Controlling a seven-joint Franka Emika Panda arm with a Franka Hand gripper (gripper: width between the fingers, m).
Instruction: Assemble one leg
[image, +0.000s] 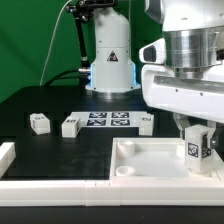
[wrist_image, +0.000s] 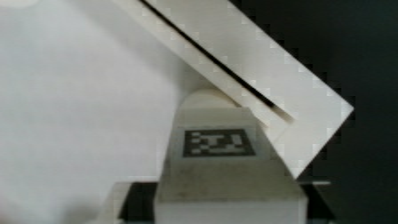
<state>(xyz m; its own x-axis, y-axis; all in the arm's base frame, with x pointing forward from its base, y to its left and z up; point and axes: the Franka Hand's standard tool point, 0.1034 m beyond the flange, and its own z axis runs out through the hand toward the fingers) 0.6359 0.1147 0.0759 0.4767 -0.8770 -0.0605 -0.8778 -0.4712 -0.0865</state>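
My gripper (image: 196, 136) is shut on a leg (image: 198, 150), a small white block with a black-and-white tag on its facing side. It holds the leg upright over the near right corner of the large white tray (image: 140, 165), at the exterior view's right. In the wrist view the leg (wrist_image: 222, 135) stands between my dark fingers (wrist_image: 146, 203), with the tray floor (wrist_image: 80, 100) and its raised rim (wrist_image: 240, 65) behind it. I cannot tell whether the leg's lower end touches the tray.
Three more white legs lie on the black table: one at the exterior view's left (image: 39, 123), one beside it (image: 70, 125), one right of the marker board (image: 146, 122). The marker board (image: 108, 120) lies mid-table. A white rail (image: 5, 155) runs along the left.
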